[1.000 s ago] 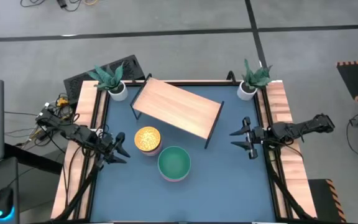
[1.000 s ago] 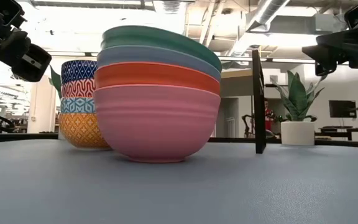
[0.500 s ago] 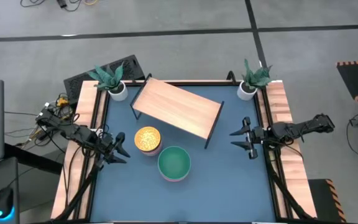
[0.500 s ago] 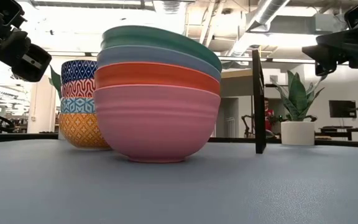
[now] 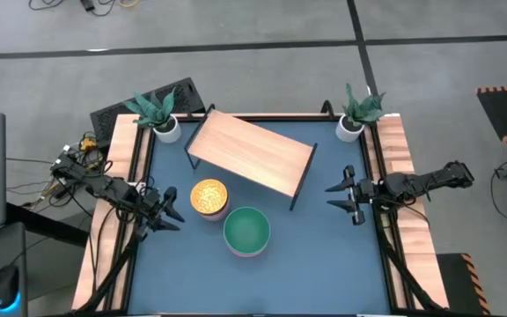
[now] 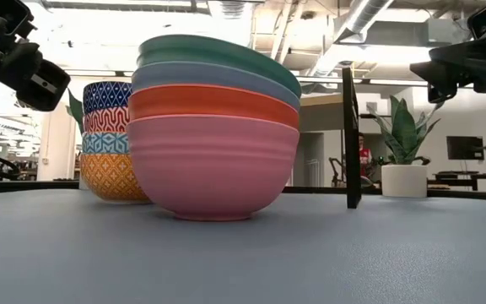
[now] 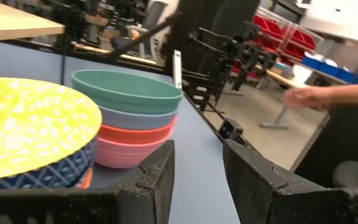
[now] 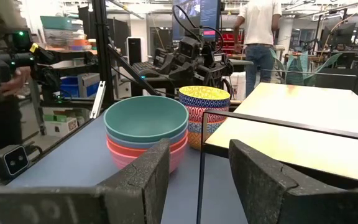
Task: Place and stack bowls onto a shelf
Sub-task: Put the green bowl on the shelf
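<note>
A stack of large plain bowls [image 5: 246,231], green on top, then blue-grey, red and pink [image 6: 213,160], stands on the blue table near its middle. Beside it toward the left stands a stack of small patterned bowls [image 5: 209,197] with a yellow one on top [image 7: 30,121]. The shelf [image 5: 252,151], a light wooden board on thin black legs, stands behind them, turned at a slant. My left gripper [image 5: 171,211] hovers open at the left edge, level, pointing at the bowls. My right gripper [image 5: 341,199] hovers open at the right edge, level.
Two small white pots with green plants stand at the far corners [image 5: 166,126] [image 5: 351,126]. Wooden rails [image 5: 123,176] run along the table's left and right sides. Blue tabletop [image 5: 324,264] lies bare toward the near edge. People stand in the room beyond [image 8: 260,31].
</note>
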### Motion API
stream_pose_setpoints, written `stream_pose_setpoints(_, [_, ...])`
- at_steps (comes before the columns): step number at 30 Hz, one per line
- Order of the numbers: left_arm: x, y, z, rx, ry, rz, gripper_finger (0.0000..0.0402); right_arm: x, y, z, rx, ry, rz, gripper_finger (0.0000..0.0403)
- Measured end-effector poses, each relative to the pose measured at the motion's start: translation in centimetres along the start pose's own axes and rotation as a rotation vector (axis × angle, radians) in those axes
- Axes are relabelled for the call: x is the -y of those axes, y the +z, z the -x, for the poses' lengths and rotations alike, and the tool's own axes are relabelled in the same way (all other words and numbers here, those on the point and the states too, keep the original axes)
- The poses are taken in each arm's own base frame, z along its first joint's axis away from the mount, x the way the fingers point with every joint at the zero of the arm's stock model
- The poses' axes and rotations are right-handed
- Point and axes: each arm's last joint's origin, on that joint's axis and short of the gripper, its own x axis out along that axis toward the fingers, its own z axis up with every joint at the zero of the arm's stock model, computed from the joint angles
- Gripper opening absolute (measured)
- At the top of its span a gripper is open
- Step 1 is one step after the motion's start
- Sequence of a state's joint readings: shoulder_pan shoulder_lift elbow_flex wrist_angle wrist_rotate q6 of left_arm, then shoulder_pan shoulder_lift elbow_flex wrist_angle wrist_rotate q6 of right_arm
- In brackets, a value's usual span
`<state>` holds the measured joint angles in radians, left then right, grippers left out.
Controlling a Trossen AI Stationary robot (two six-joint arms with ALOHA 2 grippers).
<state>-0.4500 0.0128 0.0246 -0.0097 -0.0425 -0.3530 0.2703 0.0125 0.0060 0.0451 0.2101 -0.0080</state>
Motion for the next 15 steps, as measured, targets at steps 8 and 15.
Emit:
stream_pose_setpoints(8, [-0.18,0.2,0.01,0.043,0.076,0.013,0.0121,0.0,0.0,0.0,0.0,0.0,0.0,0.0191])
stream_pose_setpoints(15, [-0.84,0.74,0.2,0.192,0.316,0.16,0.0121,-0.01,0.0,0.0,0.0,0.002,0.078,0.0191])
